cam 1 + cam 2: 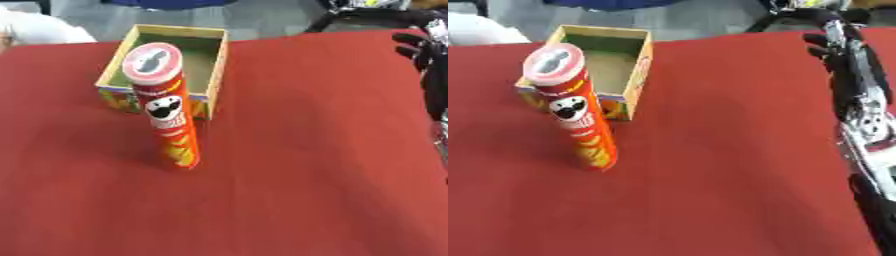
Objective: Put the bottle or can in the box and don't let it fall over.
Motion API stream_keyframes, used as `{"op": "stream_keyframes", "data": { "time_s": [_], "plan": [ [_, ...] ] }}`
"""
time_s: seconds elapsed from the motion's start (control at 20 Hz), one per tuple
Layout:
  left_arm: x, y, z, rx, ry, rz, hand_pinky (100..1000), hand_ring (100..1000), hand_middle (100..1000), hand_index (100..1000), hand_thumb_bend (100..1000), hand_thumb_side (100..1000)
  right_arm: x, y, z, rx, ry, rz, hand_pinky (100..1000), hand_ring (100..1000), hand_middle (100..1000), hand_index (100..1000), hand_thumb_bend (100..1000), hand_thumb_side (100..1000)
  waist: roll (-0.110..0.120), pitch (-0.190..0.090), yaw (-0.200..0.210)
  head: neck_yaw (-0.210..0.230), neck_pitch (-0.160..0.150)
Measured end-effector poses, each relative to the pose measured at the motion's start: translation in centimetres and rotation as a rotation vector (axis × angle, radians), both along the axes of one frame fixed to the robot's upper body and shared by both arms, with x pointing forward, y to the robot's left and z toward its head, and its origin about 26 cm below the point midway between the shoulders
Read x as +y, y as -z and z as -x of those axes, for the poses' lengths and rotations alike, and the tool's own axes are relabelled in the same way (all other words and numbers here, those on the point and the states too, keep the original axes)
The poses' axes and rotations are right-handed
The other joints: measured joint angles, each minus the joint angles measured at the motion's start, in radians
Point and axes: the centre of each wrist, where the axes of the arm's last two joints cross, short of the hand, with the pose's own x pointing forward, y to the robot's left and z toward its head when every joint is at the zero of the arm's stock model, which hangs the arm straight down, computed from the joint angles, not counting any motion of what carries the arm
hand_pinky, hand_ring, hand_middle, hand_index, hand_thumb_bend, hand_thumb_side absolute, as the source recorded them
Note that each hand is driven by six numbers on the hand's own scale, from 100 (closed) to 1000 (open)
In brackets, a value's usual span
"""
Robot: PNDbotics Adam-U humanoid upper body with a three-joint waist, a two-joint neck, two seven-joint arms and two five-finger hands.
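Note:
A tall red crisp can with a pale lid stands upright on the red table, just in front of the box. The open wooden box sits behind it at the far left, with nothing visible inside. My right hand hangs over the far right of the table, well away from the can, fingers relaxed and holding nothing. Its black and silver forearm runs down the right edge. My left hand shows in neither view.
The red tablecloth covers the whole surface. Beyond the far edge lie a grey floor and dark cables at the upper right. A white shape shows at the far left corner.

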Motion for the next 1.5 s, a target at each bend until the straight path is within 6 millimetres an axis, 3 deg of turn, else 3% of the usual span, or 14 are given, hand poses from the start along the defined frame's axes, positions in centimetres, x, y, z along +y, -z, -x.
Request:
{"op": "stream_keyframes", "data": {
  "time_s": [1.5],
  "plan": [
    [-4.5, 1.2, -0.8, 0.181, 0.241, -0.143, 982, 844, 804, 899, 673, 658, 0.2, 0.1, 0.0, 0.005, -0.011, 0.002, 895, 853, 915, 901, 100, 896, -0.001, -0.001, -0.005, 0.010, 0.002]
  ]
}}
